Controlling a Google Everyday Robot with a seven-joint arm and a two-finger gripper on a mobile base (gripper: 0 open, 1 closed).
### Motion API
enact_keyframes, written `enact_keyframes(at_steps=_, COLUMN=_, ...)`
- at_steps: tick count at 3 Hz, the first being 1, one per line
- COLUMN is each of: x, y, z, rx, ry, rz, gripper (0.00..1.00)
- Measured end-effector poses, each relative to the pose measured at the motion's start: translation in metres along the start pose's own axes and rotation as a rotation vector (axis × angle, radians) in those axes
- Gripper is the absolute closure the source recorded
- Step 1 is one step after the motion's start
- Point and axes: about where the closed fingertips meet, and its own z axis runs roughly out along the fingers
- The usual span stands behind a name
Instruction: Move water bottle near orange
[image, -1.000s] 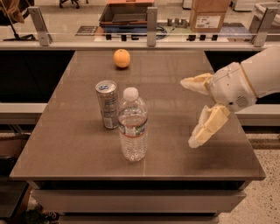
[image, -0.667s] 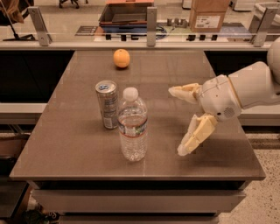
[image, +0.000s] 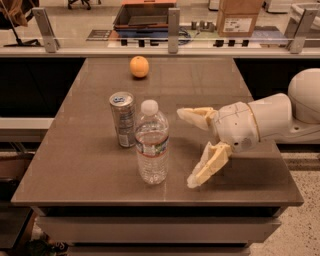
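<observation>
The water bottle (image: 151, 144) stands upright near the front middle of the brown table (image: 75, 160). It is clear ribbed plastic with a white cap and a label band. The orange (image: 139, 66) sits at the far side of the table, left of centre. My gripper (image: 186, 147) reaches in from the right, just right of the bottle at its height. Its two cream fingers are spread wide apart and hold nothing; the bottle is outside them.
A silver drink can (image: 123, 119) stands upright just left of and behind the bottle, almost touching it. A railing with posts (image: 173, 24) runs behind the table's far edge. A cardboard box (image: 239, 18) stands beyond it.
My gripper has moved left across the table toward the bottle, staying open. The bottle, can and orange have not moved.
</observation>
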Motion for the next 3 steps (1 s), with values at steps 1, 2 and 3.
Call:
enact_keyframes(at_steps=1, x=-0.009, y=0.006, z=0.005, rx=-0.003, ry=-0.064, rz=-0.001, gripper=0.00)
enact_keyframes(at_steps=2, x=-0.020, y=0.010, z=0.010, rx=-0.004, ry=-0.115, rz=-0.007, gripper=0.00)
enact_keyframes(at_steps=3, x=-0.034, y=0.013, z=0.020, rx=-0.013, ry=-0.146, rz=-0.020, gripper=0.00)
